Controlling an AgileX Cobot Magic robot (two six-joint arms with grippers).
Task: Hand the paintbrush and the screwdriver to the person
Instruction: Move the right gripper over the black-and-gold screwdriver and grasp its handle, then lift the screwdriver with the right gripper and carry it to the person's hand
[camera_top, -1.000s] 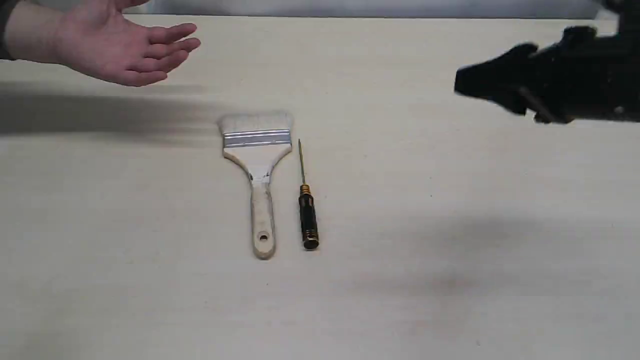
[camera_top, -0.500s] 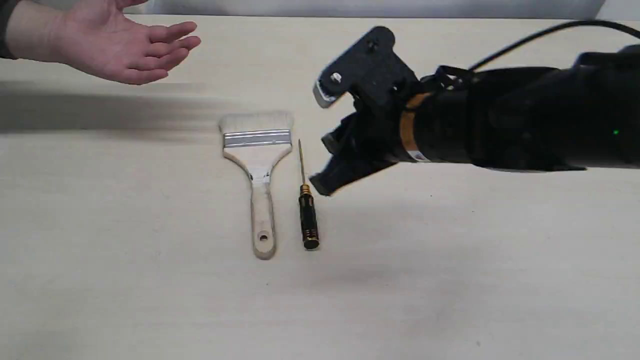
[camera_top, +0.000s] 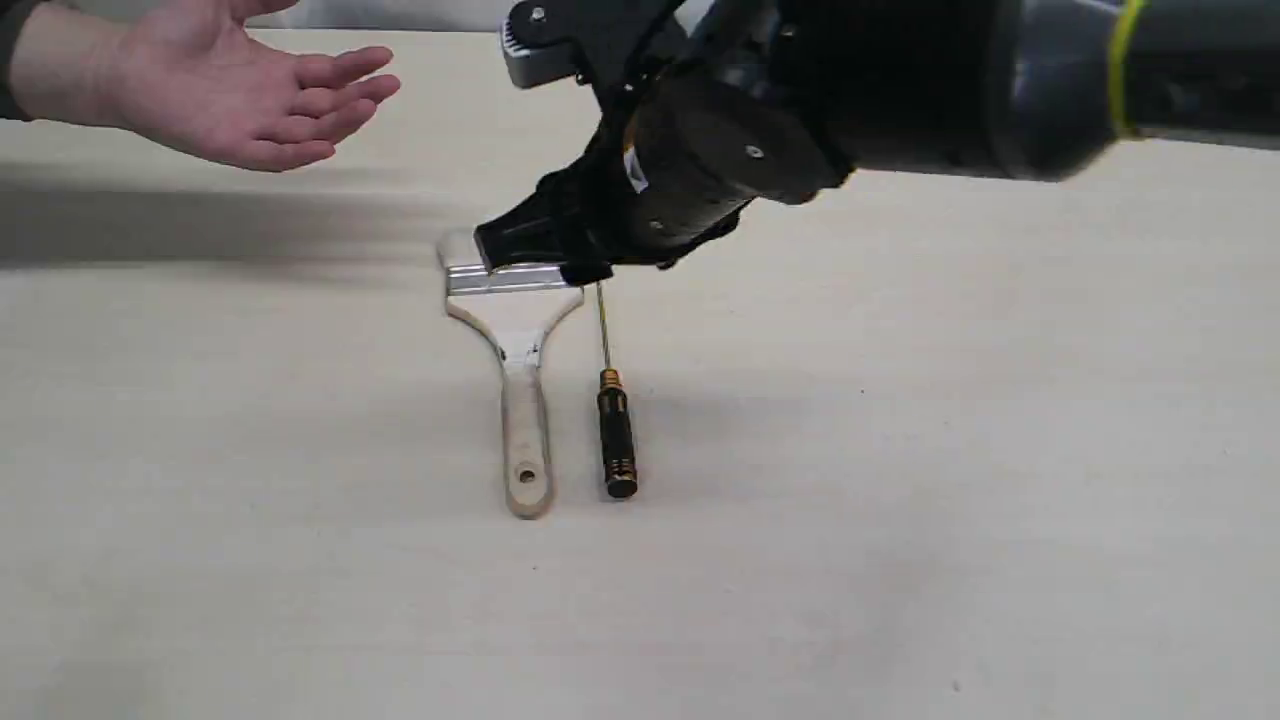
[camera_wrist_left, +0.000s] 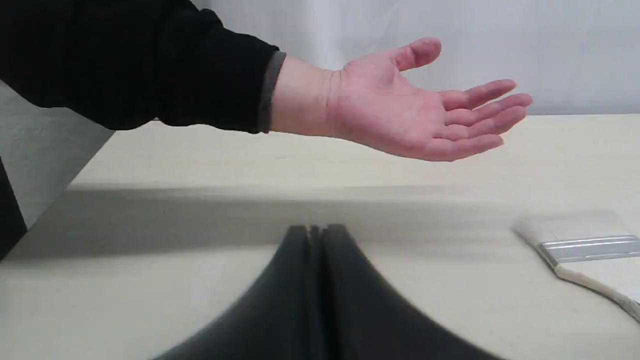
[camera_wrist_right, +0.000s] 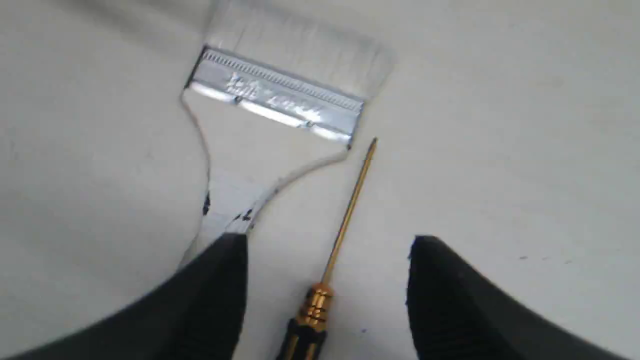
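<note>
Jaws of the right gripper (camera_wrist_right: 327, 240) stood well apart, clamped on nothing. Jaws of the left gripper (camera_wrist_left: 316, 229) were pressed together, also empty, well above the table (camera_top: 900, 450) on the left side, w/ the person's hand (camera_top: 230, 95) beyond it.

Progress: nothing delivered yet. The paintbrush (camera_top: 522, 400) lay flat mid-table, bristles toward the far edge, handle toward the near edge. The screwdriver (camera_top: 615, 430) lay just right of it, roughly parallel, tip far, black handle near. Its tip sat close to the ferrule corner; touching or not, I couldn't tell. The hand was at far left, palm up, empty, well apart from both tools.

The right gripper hung over the far ends of the two tools, reaching in from the right. In the right wrist view the screwdriver's gold collar and shaft sat btwn the two fingers, while one finger overlapped the brush neck, so the screwdriver was prob. the first pick — a guess only. No contact w/ either tool was visible.

Left to do, as I judged it: basically everything — lower, close, lift, carry far-left to the palm, release, then the same for the 2nd tool.
</note>
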